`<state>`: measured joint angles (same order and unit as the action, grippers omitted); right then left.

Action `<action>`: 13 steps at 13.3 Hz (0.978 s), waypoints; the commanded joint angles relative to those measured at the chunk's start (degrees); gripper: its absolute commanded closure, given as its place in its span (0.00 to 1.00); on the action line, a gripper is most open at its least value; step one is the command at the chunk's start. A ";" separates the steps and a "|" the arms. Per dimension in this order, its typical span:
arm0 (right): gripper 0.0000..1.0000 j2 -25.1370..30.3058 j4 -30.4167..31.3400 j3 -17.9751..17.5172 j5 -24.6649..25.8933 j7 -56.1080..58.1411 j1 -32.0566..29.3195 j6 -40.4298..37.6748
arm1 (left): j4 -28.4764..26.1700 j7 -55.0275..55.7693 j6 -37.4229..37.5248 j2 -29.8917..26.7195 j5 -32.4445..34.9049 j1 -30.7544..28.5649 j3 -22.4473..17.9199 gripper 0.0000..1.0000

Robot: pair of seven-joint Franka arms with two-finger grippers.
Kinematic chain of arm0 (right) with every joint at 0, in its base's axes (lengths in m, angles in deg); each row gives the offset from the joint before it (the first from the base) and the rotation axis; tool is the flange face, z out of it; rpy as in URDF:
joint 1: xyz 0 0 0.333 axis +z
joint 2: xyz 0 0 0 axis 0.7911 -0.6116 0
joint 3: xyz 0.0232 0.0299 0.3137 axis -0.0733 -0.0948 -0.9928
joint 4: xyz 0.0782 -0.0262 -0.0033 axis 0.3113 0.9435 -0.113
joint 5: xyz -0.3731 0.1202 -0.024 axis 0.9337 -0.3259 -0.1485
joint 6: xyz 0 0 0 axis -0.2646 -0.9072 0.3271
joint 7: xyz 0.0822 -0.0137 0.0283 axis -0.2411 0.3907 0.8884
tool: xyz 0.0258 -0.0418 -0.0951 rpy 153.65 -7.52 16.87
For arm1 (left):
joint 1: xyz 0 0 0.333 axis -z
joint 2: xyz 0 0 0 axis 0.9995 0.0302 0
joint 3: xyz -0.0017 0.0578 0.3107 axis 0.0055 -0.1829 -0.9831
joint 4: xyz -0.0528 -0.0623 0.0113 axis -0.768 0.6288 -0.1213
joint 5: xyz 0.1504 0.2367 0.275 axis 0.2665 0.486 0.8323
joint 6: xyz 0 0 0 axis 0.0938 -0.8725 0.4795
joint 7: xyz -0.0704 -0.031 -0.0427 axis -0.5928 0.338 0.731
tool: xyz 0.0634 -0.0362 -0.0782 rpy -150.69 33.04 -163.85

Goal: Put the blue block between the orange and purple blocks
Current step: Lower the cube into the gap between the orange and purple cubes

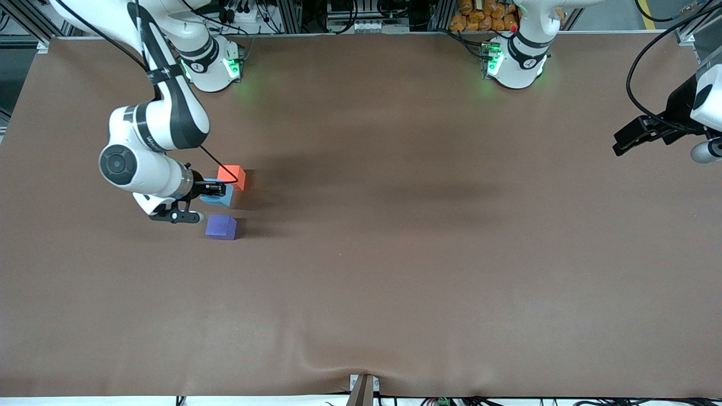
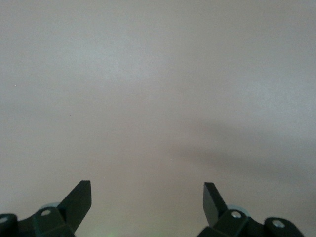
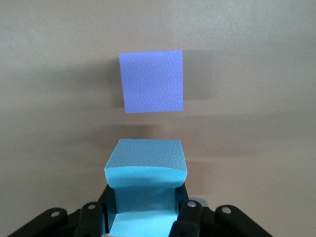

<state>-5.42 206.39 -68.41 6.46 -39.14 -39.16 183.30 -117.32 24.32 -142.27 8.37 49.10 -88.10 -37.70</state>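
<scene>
Right gripper (image 3: 143, 217) pinching blue block (image 3: 144, 170) by opposite faces; dents slightly, looks soft, light foam. Left gripper (image 2: 148, 200) spread open, waiting.

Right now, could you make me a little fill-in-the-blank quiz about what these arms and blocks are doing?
1. The right gripper is shut on the ____ block.
2. The block nearest the front camera is ____.
3. The blue block sits beside the ____ block, which is farther from the camera.
4. The left gripper is ____ and holds nothing.

Missing words: blue; purple; orange; open
</scene>
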 commanded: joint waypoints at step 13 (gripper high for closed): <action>0.55 -1.85 2.19 -0.42 1.29 3.16 -0.30 5.08 | -0.48 -0.47 0.47 -1.25 1.22 -0.26 0.13 0.00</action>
<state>-7.10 207.88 -68.53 7.12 -36.62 -39.15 187.18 -117.32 24.32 -142.20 8.36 49.10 -88.10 -37.76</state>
